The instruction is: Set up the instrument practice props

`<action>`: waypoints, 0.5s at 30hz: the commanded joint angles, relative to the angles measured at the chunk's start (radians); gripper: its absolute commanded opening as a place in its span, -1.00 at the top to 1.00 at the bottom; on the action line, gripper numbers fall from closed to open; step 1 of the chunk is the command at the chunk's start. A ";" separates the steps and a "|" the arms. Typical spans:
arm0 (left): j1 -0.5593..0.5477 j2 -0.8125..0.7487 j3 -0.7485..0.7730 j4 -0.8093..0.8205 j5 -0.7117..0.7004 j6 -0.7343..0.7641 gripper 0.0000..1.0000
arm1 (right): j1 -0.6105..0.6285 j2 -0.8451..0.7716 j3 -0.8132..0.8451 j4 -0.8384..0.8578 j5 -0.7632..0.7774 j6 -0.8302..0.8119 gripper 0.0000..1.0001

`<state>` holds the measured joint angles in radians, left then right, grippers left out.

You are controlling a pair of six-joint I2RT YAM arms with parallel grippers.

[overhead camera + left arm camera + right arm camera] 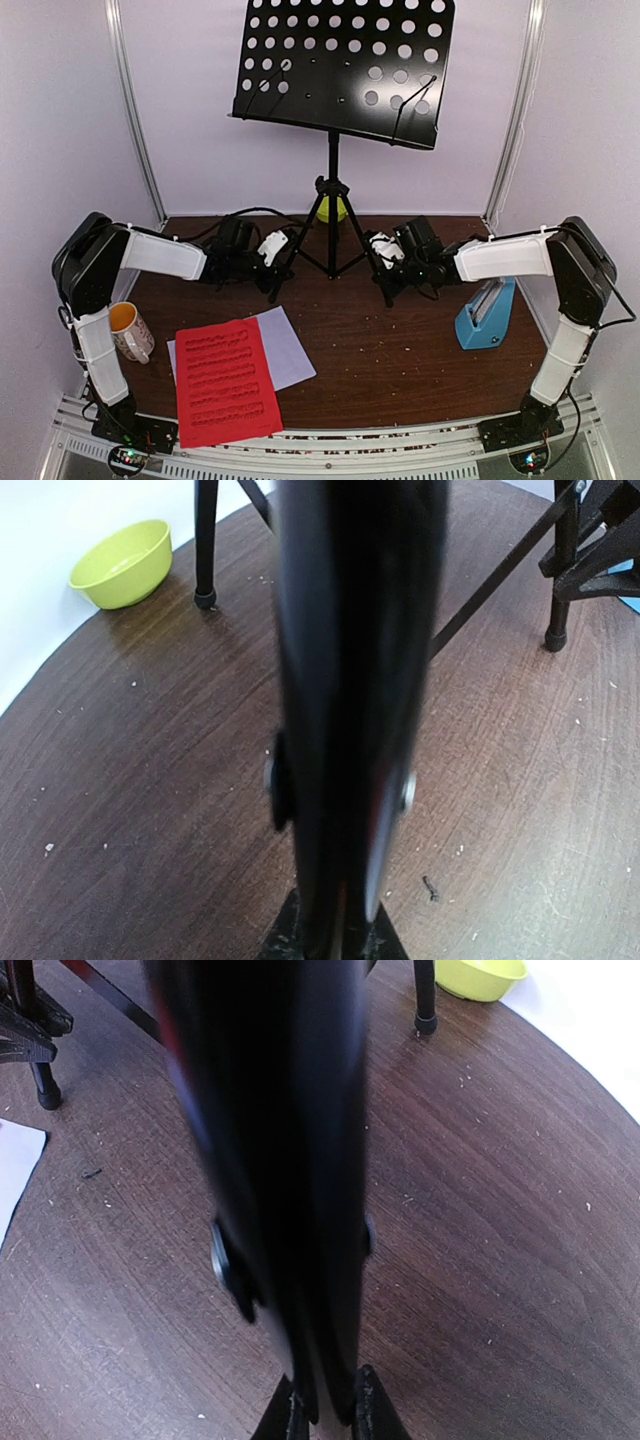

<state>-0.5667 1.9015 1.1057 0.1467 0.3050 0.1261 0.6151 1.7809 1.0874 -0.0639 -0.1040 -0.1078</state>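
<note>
Table (pixel 400 360): dark brown wood-grain top, dotted with pale crumbs, walled in white at the back and sides. On it, back centre, a black music stand (pixel 333 215) with its tripod feet on the wood and a small green bowl (pixel 122 563) just behind the legs near the back wall. On the near left lies a red sheet (pixel 225 380), partly over a white sheet (pixel 285 345) and reaching the front edge, with a patterned mug (pixel 130 332) at the left edge beside them and a blue metronome (pixel 487 313) well apart at the right edge.

no readable text, red sheet (pixel 226 381) print illegible
</note>
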 commanded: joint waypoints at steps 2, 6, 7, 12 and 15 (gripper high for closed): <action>-0.021 0.016 -0.020 -0.027 -0.018 -0.120 1.00 | -0.034 -0.029 -0.050 -0.078 0.086 0.074 0.60; -0.028 0.014 -0.035 -0.032 -0.035 -0.143 0.74 | -0.034 -0.070 -0.090 -0.060 0.089 0.091 0.22; -0.028 0.010 -0.037 -0.034 -0.039 -0.149 0.67 | -0.034 -0.083 -0.097 -0.057 0.091 0.095 0.14; -0.028 -0.059 -0.048 -0.059 -0.089 -0.166 0.28 | -0.032 -0.158 -0.129 -0.049 0.090 0.107 -0.20; -0.027 -0.116 -0.039 -0.111 -0.154 -0.183 0.01 | -0.032 -0.212 -0.136 -0.054 0.090 0.114 -0.47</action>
<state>-0.5911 1.8832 1.0611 0.0837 0.2337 -0.0040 0.5846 1.6535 0.9615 -0.1249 -0.0380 -0.0174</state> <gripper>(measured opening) 0.429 0.677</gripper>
